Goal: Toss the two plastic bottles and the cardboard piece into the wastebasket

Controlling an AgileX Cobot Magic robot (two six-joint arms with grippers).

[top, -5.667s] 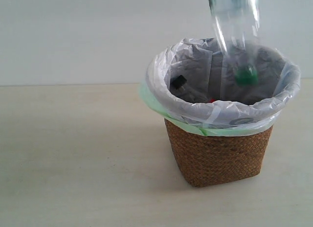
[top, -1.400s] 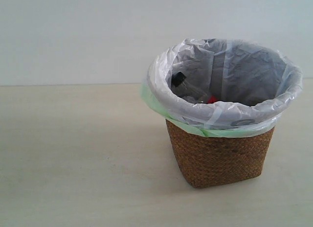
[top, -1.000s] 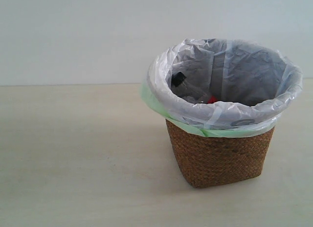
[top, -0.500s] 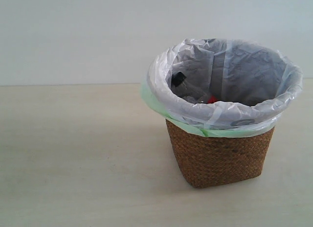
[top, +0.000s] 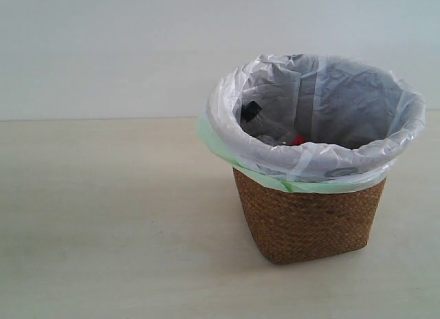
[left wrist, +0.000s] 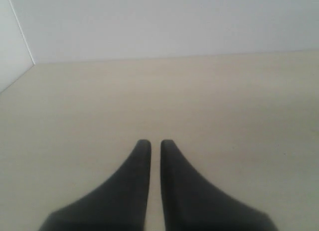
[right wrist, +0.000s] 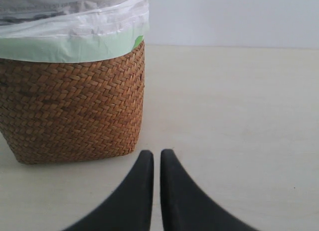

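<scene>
Wicker wastebasket (top: 309, 223) stands upright on the bench (top: 103, 216), right of centre in the exterior view, with a white-and-green bag liner (top: 323, 164) folded over the rim. Inside, low by the left wall, a black cap (top: 251, 111) and a scrap of red label (top: 298, 139) show. That's the red-label bottle (top: 271, 135), lying in the bag. Green-cap bottle and cardboard piece don't show here — deeper in the bag or out of frame, can't tell. No arm in this view.

Left wrist view: left gripper (left wrist: 151, 143) over bare bench, jaws drawn together to a thin slit. Nothing between them, touching nothing.

Right wrist view: right gripper (right wrist: 152, 154) low over the bench, near the wastebasket's woven wall (right wrist: 75, 106) with a gap of bench between. Jaws closed to the same thin slit, empty.

Handling, as a judgement: the bottles look empty, so light, thin-walled and slick. Take them mid-body across the label, with modest squeeze or they'll dent and squirt out. Moulded pulp should be light, fairly stiff and rough, so pinching an outer edge would do. The basket itself looks light — a nudge from the right arm could slide or tip it.
</scene>
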